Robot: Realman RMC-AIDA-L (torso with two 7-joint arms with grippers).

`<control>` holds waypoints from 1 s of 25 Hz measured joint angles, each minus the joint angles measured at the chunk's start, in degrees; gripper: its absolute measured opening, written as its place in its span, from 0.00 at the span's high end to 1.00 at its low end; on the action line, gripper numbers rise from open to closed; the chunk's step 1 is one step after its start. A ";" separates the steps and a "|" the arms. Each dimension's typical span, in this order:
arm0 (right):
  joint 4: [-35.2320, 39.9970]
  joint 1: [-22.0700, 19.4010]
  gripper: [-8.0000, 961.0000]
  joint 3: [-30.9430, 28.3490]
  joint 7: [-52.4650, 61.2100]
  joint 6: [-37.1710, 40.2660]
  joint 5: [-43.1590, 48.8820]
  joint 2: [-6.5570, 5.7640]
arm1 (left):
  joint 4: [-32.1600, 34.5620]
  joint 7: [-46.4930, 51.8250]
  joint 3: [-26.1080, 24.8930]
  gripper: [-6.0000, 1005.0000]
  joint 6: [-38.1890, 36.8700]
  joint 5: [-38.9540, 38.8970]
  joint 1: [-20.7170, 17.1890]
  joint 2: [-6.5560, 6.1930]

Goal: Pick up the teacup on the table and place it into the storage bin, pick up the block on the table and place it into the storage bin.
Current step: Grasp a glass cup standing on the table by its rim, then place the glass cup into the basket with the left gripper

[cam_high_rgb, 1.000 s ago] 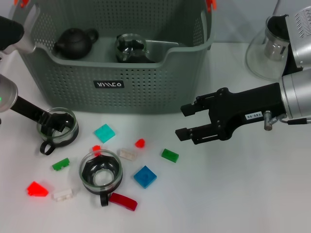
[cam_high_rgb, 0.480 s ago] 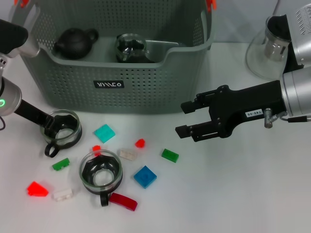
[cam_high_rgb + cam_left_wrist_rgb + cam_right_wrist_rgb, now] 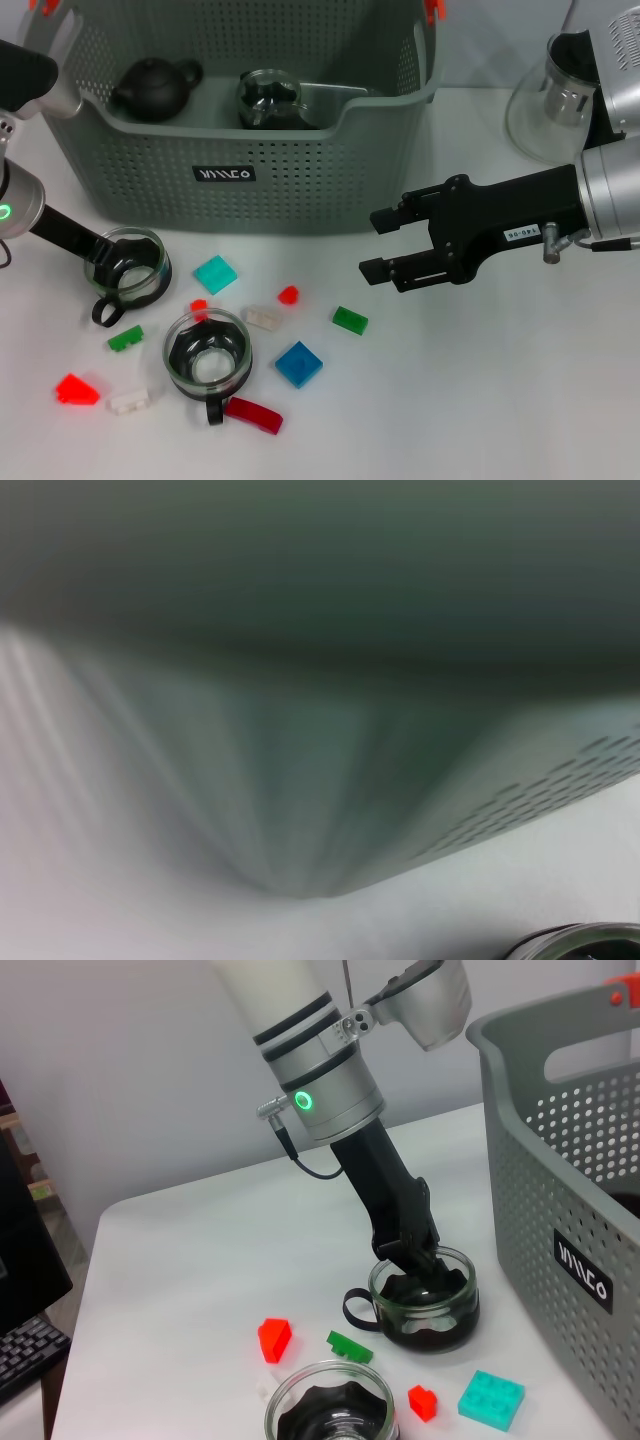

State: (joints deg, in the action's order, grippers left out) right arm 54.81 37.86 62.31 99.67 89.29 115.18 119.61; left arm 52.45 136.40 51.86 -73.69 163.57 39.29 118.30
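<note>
While left gripper (image 3: 118, 262) fingers still grip teacup (image 3: 127, 268), barely shifted, right gripper (image 3: 378, 243) hovers, fingers apart.

Your right claw (image 3: 372, 243) hangs over bare desk (image 3: 480, 400), with open room to its right and below. Scattered blocks (image 3: 299, 364) and a teacup (image 3: 207, 352) crowd the desk to its left. The storage bin (image 3: 240, 130) walls off the far side, already holding a dark teapot (image 3: 155, 88).

Glossy glass teacup (image 3: 128, 265); matt perforated plastic storage bin (image 3: 300, 170)
</note>
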 joint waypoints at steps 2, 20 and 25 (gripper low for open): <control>0.03 0.01 0.27 0.00 0.01 0.05 0.00 0.01 | 0.02 0.00 -0.04 0.95 0.03 -0.02 -0.01 0.00; -0.40 -0.58 0.27 -0.53 0.03 -0.23 0.04 -0.77 | 10.63 -11.02 -18.60 0.95 -27.06 -7.83 0.14 -3.71; -0.46 -0.58 0.27 -0.81 0.01 -0.23 0.05 -0.79 | 13.17 -12.30 -23.11 0.95 -35.63 -15.23 1.36 -5.54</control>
State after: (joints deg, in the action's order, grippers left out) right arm 54.35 37.28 61.50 99.68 89.07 115.23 118.82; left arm 65.63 124.10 28.75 -109.32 148.35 40.65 112.76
